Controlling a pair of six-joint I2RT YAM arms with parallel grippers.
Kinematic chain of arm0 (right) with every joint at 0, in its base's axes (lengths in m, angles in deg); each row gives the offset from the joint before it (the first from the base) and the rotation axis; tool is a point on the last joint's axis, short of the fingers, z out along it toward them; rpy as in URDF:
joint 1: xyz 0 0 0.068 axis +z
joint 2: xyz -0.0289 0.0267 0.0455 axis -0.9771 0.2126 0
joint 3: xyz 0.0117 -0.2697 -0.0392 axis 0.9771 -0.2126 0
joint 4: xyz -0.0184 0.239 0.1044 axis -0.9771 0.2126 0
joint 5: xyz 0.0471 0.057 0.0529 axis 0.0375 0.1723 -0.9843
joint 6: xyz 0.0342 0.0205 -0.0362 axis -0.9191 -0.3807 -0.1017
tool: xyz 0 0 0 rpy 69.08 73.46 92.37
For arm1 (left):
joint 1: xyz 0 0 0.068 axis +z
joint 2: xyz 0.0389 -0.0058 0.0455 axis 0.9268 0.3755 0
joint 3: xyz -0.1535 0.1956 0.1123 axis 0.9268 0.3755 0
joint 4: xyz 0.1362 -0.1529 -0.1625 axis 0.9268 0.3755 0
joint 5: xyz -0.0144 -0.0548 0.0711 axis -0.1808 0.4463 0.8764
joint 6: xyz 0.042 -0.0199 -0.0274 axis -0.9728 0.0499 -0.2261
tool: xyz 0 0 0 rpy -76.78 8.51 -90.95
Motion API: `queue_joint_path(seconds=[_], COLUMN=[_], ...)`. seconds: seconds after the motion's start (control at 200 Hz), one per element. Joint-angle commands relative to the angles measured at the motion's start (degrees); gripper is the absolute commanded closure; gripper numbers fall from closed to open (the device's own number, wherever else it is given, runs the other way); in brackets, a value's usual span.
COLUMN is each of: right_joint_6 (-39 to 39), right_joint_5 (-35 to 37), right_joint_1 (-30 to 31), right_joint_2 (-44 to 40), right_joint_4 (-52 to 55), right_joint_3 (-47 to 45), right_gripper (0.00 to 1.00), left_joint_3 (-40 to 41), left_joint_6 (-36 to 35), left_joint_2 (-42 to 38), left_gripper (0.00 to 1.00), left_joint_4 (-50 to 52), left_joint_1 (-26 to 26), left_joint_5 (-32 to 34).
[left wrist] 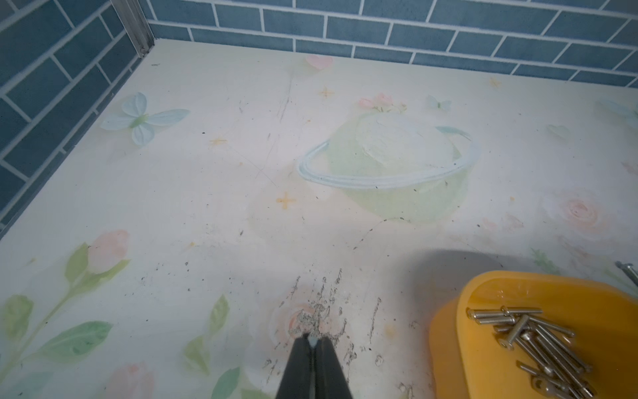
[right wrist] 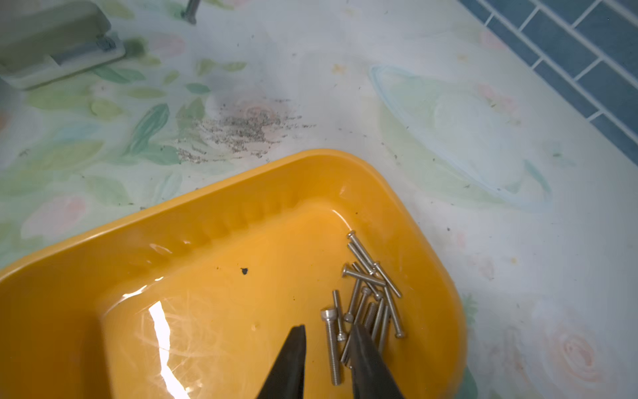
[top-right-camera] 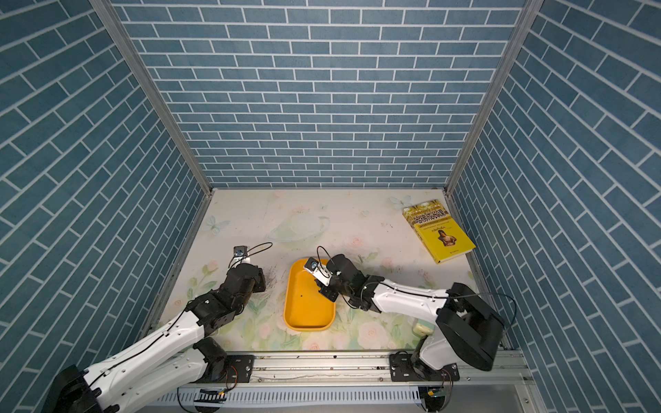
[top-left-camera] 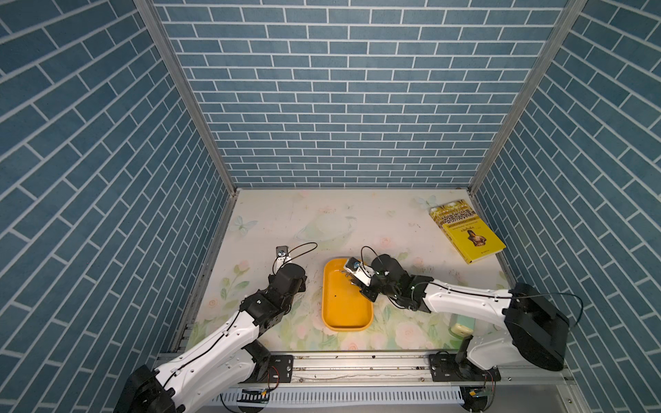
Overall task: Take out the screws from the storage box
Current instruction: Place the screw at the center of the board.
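The storage box (top-left-camera: pixel 344 314) (top-right-camera: pixel 307 311) is a shallow yellow-orange tray near the table's front centre. Several silver screws (right wrist: pixel 373 297) (left wrist: pixel 531 335) lie heaped in its far corner. My right gripper (right wrist: pixel 328 327) (top-left-camera: pixel 357 284) is above the box, part open, its dark fingertips pointing towards one thicker screw (right wrist: pixel 332 349) that lies flat on the tray floor. One more screw (left wrist: pixel 629 273) (right wrist: pixel 191 10) lies on the table outside the box. Left of the box, low over the table, my left gripper (left wrist: pixel 312 340) is shut on a screw.
A yellow book (top-left-camera: pixel 466 232) (top-right-camera: pixel 440 232) lies at the far right. A pale green gadget (right wrist: pixel 51 41) (top-left-camera: pixel 461 323) sits by the right arm's base. Dark scratch marks (left wrist: pixel 321 311) (right wrist: pixel 241 127) speckle the floral table surface. Blue brick walls enclose three sides.
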Motion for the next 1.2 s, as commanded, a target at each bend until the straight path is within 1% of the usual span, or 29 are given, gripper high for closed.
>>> queue_joint_path(seconds=[0.0, 0.11, 0.27, 0.29, 0.39, 0.555, 0.65, 0.685, 0.735, 0.75, 0.85, 1.0, 1.085, 1.195], right_joint_6=[1.5, 0.8, 0.6, 0.6, 0.7, 0.9, 0.8, 0.6, 0.4, 0.4, 0.2, 0.0, -0.2, -0.7], right_joint_5=[4.0, 4.7, 4.4, 4.4, 3.9, 1.8, 1.6, 1.6, 1.4, 1.3, 0.8, 0.8, 1.5, 2.1], right_joint_1=[0.6, 0.6, 0.6, 0.6, 0.5, 0.3, 0.0, 0.0, -0.3, -0.3, -0.5, -0.7, -0.7, -0.8], right_joint_2=[4.6, 7.5, 10.6, 11.0, 13.6, 16.4, 17.4, 17.7, 18.2, 18.3, 19.0, 20.0, 20.4, 20.8], right_joint_4=[8.6, 11.9, 16.2, 16.5, 18.4, 20.2, 21.5, 22.1, 22.8, 23.0, 23.9, 25.7, 27.4, 29.5], right_joint_3=[4.8, 7.9, 11.2, 11.5, 13.2, 15.3, 16.5, 17.1, 17.7, 17.8, 18.5, 19.8, 21.1, 22.8], right_gripper=[0.73, 0.73, 0.73, 0.73, 0.72, 0.71, 0.71, 0.71, 0.71, 0.71, 0.71, 0.71, 0.71, 0.71], left_joint_3=[0.3, -1.9, -3.7, -4.9, -5.4, -4.4, -4.6, -4.9, -5.4, -5.5, -6.2, -5.9, -5.6, -5.5], left_joint_6=[-0.3, 1.4, 2.9, 3.0, 3.3, 3.4, 3.2, 3.2, 3.0, 3.0, 2.8, 2.8, 2.9, 2.9], left_joint_2=[0.4, 5.6, 13.2, 13.8, 15.0, 14.0, 15.0, 15.8, 17.2, 17.6, 19.4, 18.7, 18.0, 17.4], left_gripper=[1.0, 1.0, 1.0, 1.0, 1.0, 1.0, 0.95, 0.9, 0.8, 0.79, 0.78, 0.73, 0.64, 0.6], left_joint_4=[-1.6, 0.5, 2.0, 2.2, 2.6, 2.3, 2.1, 2.2, 2.2, 2.3, 2.4, 2.3, 2.4, 2.3], left_joint_1=[0.3, 0.8, 2.7, 3.0, 4.5, 8.7, 10.0, 10.2, 10.4, 10.5, 10.6, 10.8, 10.8, 10.8], left_joint_5=[0.1, 2.9, 2.9, 2.9, 2.1, -0.7, -1.9, -2.1, -2.4, -2.5, -2.8, -2.9, -2.9, -2.8])
